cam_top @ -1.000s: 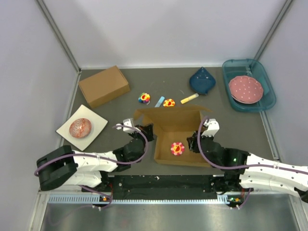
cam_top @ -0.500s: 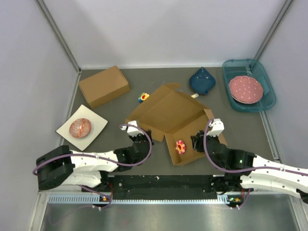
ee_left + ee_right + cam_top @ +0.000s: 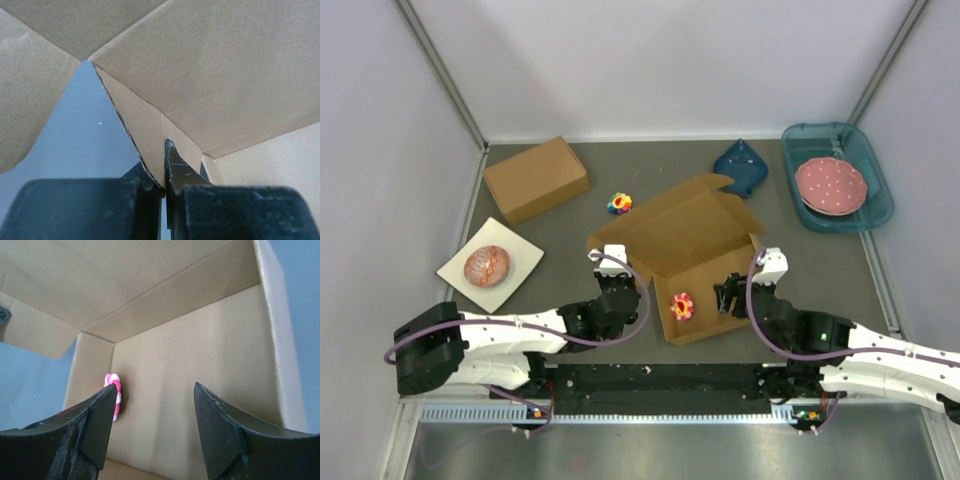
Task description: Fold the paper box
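The paper box (image 3: 710, 262) lies skewed at mid-table, its shallow tray toward me and its lid (image 3: 675, 228) thrown back and partly raised. A pink-and-yellow flower toy (image 3: 682, 306) lies inside the tray. My left gripper (image 3: 621, 287) is at the tray's left corner, shut on a thin cardboard side wall (image 3: 150, 135); the left wrist view shows that wall pinched between the fingertips of the left gripper (image 3: 164, 162). My right gripper (image 3: 730, 294) is at the tray's right side. In the right wrist view the right gripper (image 3: 155, 392) is open over the box floor (image 3: 200, 350), nothing between its fingers, and the flower toy (image 3: 114, 395) lies beside the left fingertip.
A chunky closed cardboard box (image 3: 536, 178) stands back left, and a white square plate (image 3: 460, 270) with a red patterned disc lies at the left. A small colourful toy (image 3: 619, 203) lies behind the lid. A blue ray-shaped toy (image 3: 741, 168) and a teal bin (image 3: 873, 178) holding a pink dotted plate are back right.
The paper box has slid and turned counter-clockwise, and its lid fell back over the small items behind it. My right gripper has widened and holds nothing. The left gripper has kept its grip.
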### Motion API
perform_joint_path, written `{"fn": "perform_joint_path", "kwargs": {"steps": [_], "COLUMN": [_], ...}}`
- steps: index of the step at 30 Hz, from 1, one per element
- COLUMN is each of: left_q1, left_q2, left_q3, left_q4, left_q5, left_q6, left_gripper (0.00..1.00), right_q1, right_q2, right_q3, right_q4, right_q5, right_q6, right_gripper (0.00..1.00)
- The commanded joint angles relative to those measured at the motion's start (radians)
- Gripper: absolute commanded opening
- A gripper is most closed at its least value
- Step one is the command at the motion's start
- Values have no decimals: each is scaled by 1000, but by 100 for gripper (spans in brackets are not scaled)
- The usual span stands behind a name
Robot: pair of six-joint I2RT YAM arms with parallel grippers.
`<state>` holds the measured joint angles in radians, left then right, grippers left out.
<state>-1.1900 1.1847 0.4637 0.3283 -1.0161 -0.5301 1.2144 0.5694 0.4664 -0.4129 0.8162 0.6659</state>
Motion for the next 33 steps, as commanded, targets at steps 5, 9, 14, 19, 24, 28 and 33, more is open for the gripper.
{"fn": "perform_joint_path", "kwargs": {"steps": [5, 9, 14, 19, 24, 28, 33], "left_q1": [13, 21, 27, 26, 26, 24, 24], "left_q2": [68, 101, 136, 139, 125, 90, 21], "left_q3": [23, 29, 55, 53, 50, 26, -14], "left_q4": [-25, 32, 46, 92, 144, 250, 441], "left_q5": [-73, -50, -4, -9, -21, -18, 23], "left_q6": [408, 469, 522, 582, 653, 760, 958], "left_gripper": [0, 0, 0, 0, 0, 0, 0], "right_q1": [11, 11, 11, 11, 11, 11, 11], "right_q2": [-22, -48, -112, -181, -174, -145, -118], "right_q3": [138, 187, 222, 169, 133, 129, 114], "right_q4": [-6, -10, -30, -38, -35, -24, 16], "right_q5": [23, 17, 43, 101, 113, 113, 120], "right_q6": [-121, -201, -272, -253, -206, -189, -189], "right_gripper": [68, 68, 68, 67, 66, 66, 66]}}
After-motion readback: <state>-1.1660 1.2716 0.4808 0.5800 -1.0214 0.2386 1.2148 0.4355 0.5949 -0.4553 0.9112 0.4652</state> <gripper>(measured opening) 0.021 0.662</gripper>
